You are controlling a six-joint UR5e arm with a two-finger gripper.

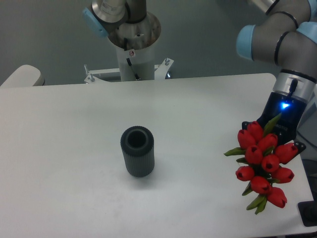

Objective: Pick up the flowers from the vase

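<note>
The vase (137,150), a short dark grey ribbed cylinder, stands upright and empty near the middle of the white table (74,124). The flowers (262,161), a tight bunch of red tulip buds with green leaves, hang tilted over the table's right side, well clear of the vase. My gripper (273,135) is just behind the top of the bunch, holding it. The buds hide most of the fingers; only the black tips show on either side.
The arm's base column (132,42) rises behind the table's far edge. A pale rounded object (20,77) sits at the far left. A black item (308,214) lies at the table's front right corner, just below the flowers.
</note>
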